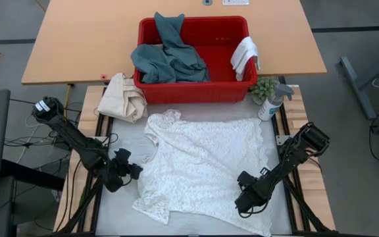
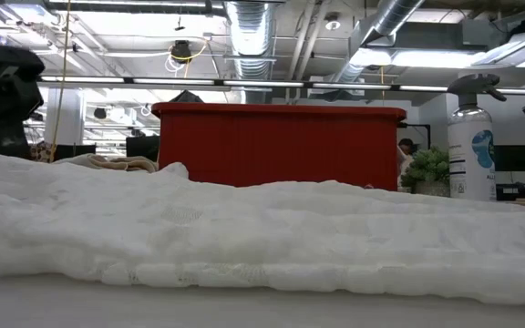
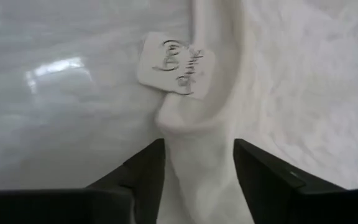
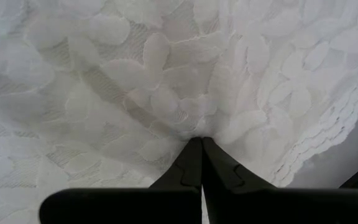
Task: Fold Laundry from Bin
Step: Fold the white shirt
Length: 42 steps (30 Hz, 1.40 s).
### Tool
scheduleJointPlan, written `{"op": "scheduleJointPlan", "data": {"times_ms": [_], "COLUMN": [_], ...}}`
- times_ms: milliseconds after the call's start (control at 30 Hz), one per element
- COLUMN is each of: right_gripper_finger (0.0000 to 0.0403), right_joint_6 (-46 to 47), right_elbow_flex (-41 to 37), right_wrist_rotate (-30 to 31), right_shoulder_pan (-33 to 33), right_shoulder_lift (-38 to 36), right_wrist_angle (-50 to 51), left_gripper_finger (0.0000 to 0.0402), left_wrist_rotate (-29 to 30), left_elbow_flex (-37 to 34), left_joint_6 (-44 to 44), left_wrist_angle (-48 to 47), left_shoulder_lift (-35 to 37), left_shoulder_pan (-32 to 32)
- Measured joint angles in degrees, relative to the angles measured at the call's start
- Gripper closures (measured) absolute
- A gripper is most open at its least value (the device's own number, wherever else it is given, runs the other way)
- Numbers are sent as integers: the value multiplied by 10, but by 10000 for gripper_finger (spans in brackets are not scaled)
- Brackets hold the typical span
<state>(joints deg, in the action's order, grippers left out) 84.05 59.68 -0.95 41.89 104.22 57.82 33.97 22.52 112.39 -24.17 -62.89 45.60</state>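
Where white lace top (image 1: 206, 164) lies, red bin (image 1: 193, 62) behind, spray bottle (image 1: 270, 103) beside

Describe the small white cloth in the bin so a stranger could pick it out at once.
Find the red bin at the table's far edge. The white cloth hangs over its right-hand rim, near the spray bottle. It is the only white item there; the teal garment fills the bin's other side.
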Motion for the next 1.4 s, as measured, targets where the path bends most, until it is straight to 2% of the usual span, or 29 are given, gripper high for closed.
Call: {"op": "scheduleJointPlan", "data": {"times_ms": [200, 300, 467, 700, 933, 967, 1167, 1400], "right_gripper_finger": [377, 377, 377, 377, 377, 377, 377, 377], "right_joint_6": [0, 0, -2, -5, -5, -5, -5, -5], "right_elbow_flex": [0, 0, 0, 0, 0, 0, 0, 0], "right_wrist_rotate": [0, 0, 1, 9, 10, 9, 9, 9], "right_shoulder_pan": [0, 0, 0, 0, 0, 0, 1, 1], "right_shoulder_lift": [0, 0, 0, 0, 0, 0, 0, 0], "right_wrist_angle": [0, 0, 0, 0, 0, 0, 0, 0], "left_gripper_finger": [188, 186, 194, 263, 384, 391, 399, 399], "left_wrist_rotate": [-15, 7, 48, 55, 20, 12, -45, -53], "left_elbow_flex": [-41, -57, -60, -60, -60, -58, -28, 12], "left_joint_6": [8, 23, 30, -10, -12, -4, 2, 36], "left_wrist_angle": [95, 120, 104, 124, 152, 150, 145, 97], "left_shoulder_lift": [-3, -9, -10, -10, -10, -10, -10, -10], "left_shoulder_pan": [0, 0, -2, -26, -28, -28, -10, 10]}}
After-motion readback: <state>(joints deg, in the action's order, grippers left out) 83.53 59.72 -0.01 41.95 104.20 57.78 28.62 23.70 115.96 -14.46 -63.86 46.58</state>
